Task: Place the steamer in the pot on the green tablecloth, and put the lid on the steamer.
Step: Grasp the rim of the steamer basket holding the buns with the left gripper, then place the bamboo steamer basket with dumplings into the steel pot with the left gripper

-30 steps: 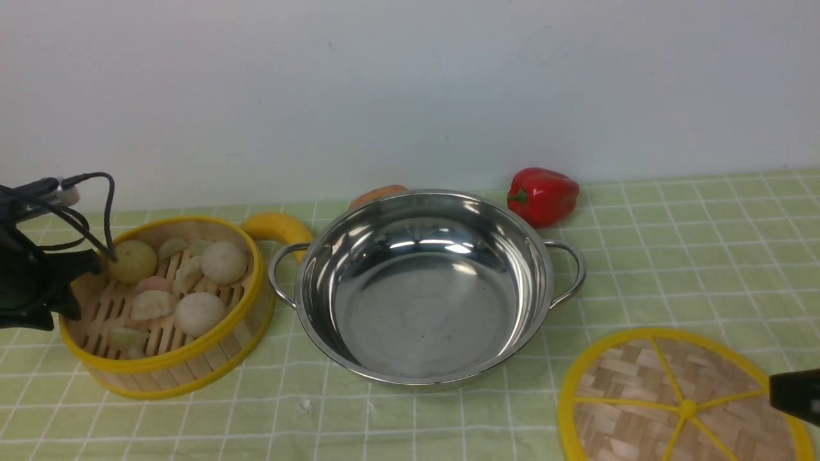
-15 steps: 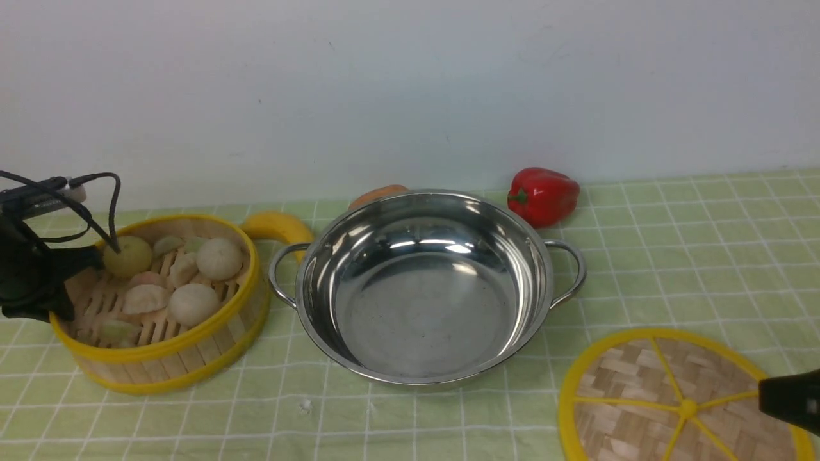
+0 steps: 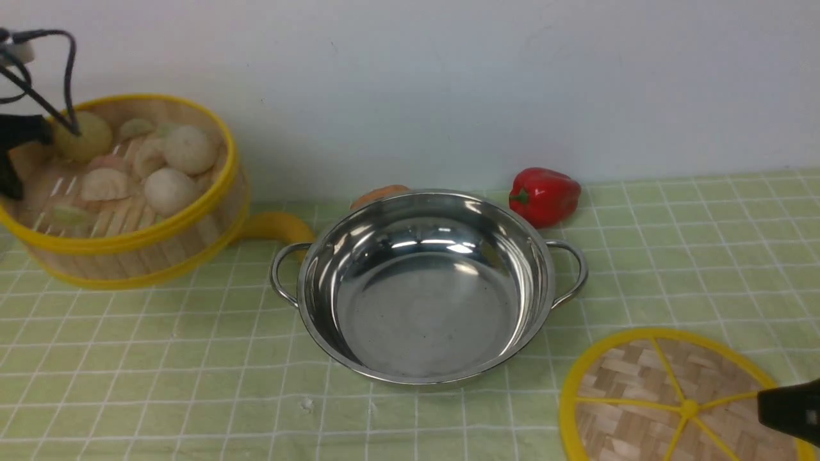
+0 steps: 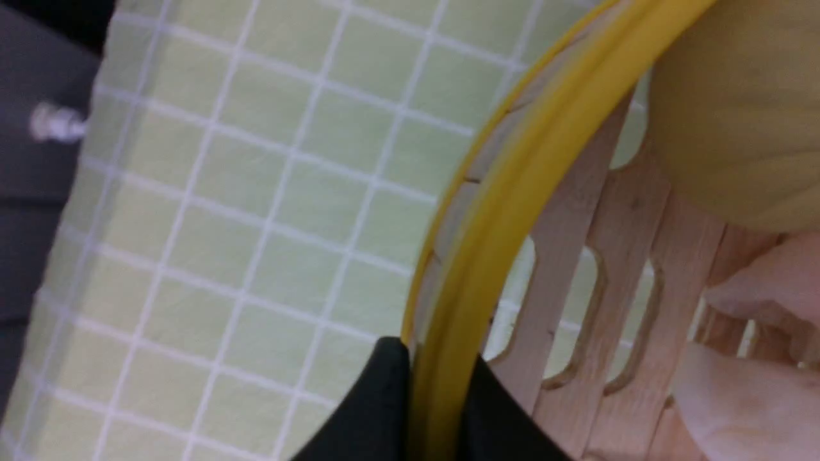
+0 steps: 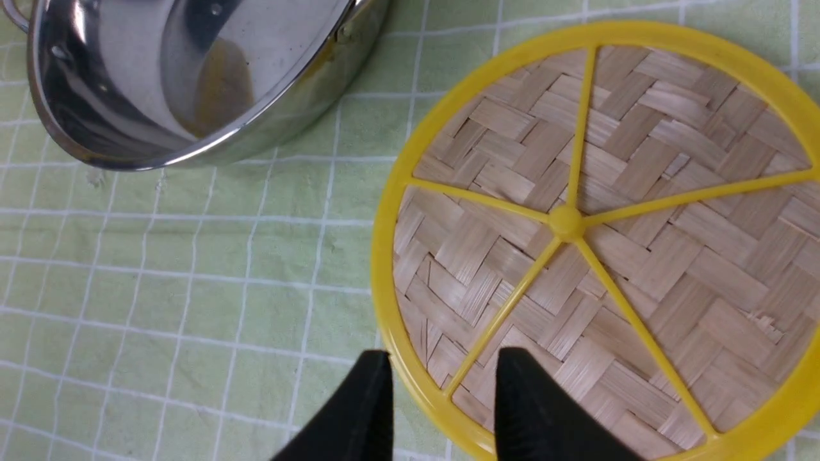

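Observation:
The steamer [image 3: 147,253], a bamboo basket with yellow rims and pale buns, hangs in the air at the far left, above the green tablecloth [image 3: 192,358]. My left gripper [image 3: 16,153] is shut on its left rim; in the left wrist view its black fingers pinch the yellow rim [image 4: 512,192] of the steamer. The steel pot [image 3: 416,288] stands empty in the middle. The woven lid [image 3: 666,397] lies flat at the front right. My right gripper [image 5: 442,371] is open, held in the air well above the lid [image 5: 576,224], and shows only as a black tip in the front view [image 3: 788,410].
A red pepper [image 3: 543,195] lies behind the pot on the right. A banana [image 3: 278,225] lies between the steamer and the pot's left handle. An orange object [image 3: 378,194] peeks out behind the pot. A white wall closes the back.
My left gripper has lifted the steamer off the cloth, well upward and a little left. My right gripper has edged slightly left over the lid.

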Action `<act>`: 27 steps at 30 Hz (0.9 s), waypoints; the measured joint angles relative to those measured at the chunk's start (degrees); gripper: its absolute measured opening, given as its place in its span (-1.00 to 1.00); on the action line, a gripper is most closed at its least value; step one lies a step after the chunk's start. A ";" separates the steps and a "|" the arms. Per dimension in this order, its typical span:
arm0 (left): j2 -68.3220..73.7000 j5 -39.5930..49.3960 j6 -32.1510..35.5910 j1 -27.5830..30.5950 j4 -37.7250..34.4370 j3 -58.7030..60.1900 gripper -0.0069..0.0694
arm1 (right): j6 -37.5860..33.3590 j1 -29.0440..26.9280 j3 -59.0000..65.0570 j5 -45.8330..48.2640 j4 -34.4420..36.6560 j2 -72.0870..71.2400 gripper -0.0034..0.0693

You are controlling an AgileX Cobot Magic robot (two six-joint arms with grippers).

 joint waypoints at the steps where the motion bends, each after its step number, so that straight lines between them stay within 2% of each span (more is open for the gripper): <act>1: 0.00 0.00 0.13 -1.55 -0.41 -0.23 -0.71 | 0.00 0.00 0.00 -0.01 0.00 0.00 -0.23; 3: 0.41 0.00 0.35 -10.42 -0.97 -0.30 -0.71 | 0.00 0.00 -0.02 -0.01 0.00 0.00 -0.23; 4: 0.49 0.05 0.35 -11.15 -0.97 -0.30 -0.71 | 0.00 0.00 -0.02 -0.01 0.00 0.00 -0.23; 7: 2.30 0.26 0.58 -23.35 -1.76 -0.30 -0.71 | 0.00 0.00 -0.02 0.05 -0.02 0.00 -0.23; 12: 5.96 -1.27 -0.52 -33.54 -0.99 -0.30 -0.71 | 0.00 0.00 -0.02 0.05 -0.02 0.00 -0.23; 18: 11.22 -2.41 -3.62 -35.06 1.80 -0.30 -0.72 | 0.00 0.00 -0.02 0.86 -0.02 0.00 -0.23; 27: 15.83 -6.85 -4.45 -34.88 4.04 -0.30 -0.71 | 0.00 0.00 -0.02 1.05 -0.02 0.00 -0.23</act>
